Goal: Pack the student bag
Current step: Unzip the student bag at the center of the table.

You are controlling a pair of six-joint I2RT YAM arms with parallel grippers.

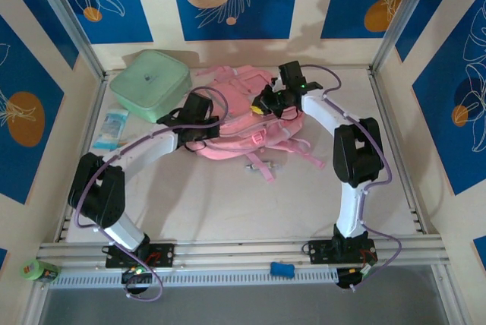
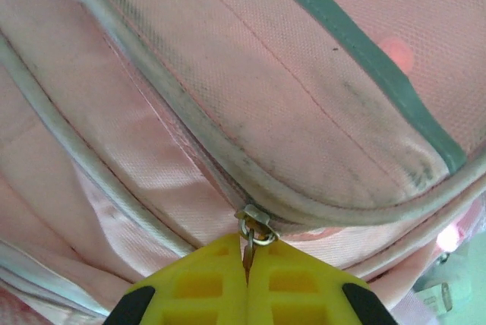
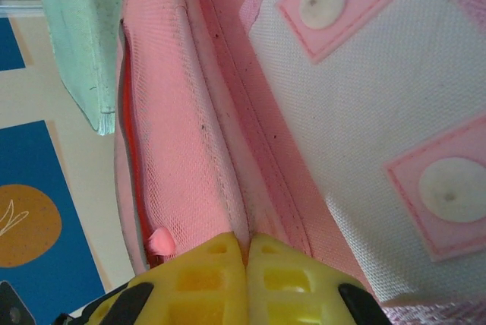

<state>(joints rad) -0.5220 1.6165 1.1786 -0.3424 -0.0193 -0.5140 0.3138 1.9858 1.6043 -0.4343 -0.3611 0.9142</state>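
Observation:
The pink student bag lies flat at the middle back of the table, straps trailing toward the front. My left gripper is at the bag's left side; in the left wrist view its yellow fingers are shut on the metal zip pull that hangs from a slider on a grey-piped seam. My right gripper is at the bag's upper right. In the right wrist view that gripper is shut on a fold of the bag's pink fabric beside the pale panel.
A mint green square zip case stands at the back left, close to the bag. A small blue-and-white packet lies at the left edge. A blue item and a green roll rest on the front rail.

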